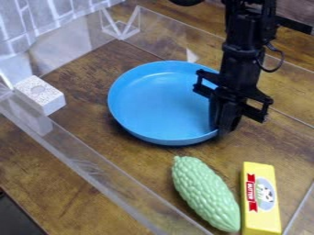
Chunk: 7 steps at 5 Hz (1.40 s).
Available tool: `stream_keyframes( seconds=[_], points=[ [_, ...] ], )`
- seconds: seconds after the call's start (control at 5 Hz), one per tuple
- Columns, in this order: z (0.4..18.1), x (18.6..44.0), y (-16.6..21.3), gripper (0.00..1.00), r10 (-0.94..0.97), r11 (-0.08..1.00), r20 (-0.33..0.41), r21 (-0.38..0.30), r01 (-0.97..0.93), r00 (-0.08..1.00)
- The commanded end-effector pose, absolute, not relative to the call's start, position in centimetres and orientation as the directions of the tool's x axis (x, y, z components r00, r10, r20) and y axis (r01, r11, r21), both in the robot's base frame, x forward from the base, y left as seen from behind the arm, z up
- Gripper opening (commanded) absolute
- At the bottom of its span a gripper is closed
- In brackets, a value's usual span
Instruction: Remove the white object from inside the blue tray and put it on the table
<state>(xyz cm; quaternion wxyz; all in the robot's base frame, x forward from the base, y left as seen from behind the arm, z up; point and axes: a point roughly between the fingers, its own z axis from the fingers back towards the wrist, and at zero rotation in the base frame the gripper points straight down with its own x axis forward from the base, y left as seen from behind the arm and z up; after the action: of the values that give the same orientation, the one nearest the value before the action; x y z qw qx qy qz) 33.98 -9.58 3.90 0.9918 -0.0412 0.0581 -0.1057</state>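
White block point(39, 95) lies at left, outside blue tray point(157, 99); no white thing visible inside. Your gripper point(223, 127) looks closed on tray's right rim; lifting or pulling there could tip or drag tray.

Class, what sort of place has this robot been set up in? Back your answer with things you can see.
Probably a robot test area made up like a kitchen counter or table: a black robot arm reaches over a wooden surface, beside a blue tray and a green bumpy gourd.
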Motion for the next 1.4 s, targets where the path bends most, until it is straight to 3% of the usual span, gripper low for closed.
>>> stream_keyframes(
  seconds=[0.0, 0.4, 0.6, 0.8, 1.0, 1.2],
  points=[
    [5.1, 34.8, -11.2, 1.0, -0.259, 0.961, -0.054, -0.112, 0.252, 0.964],
    [4.3, 35.0, -11.8, 1.0, -0.273, 0.957, -0.056, -0.116, 0.266, 0.96],
    [4.0, 35.2, -11.9, 0.0, -0.279, 0.956, -0.053, -0.112, 0.272, 0.959],
    [4.1, 35.3, -12.0, 1.0, -0.281, 0.954, -0.041, -0.121, 0.275, 0.959],
    [4.1, 35.2, -12.0, 1.0, -0.278, 0.954, -0.038, -0.127, 0.271, 0.96],
    [3.8, 35.3, -11.9, 0.0, -0.28, 0.954, -0.04, -0.124, 0.273, 0.959]
  ],
)
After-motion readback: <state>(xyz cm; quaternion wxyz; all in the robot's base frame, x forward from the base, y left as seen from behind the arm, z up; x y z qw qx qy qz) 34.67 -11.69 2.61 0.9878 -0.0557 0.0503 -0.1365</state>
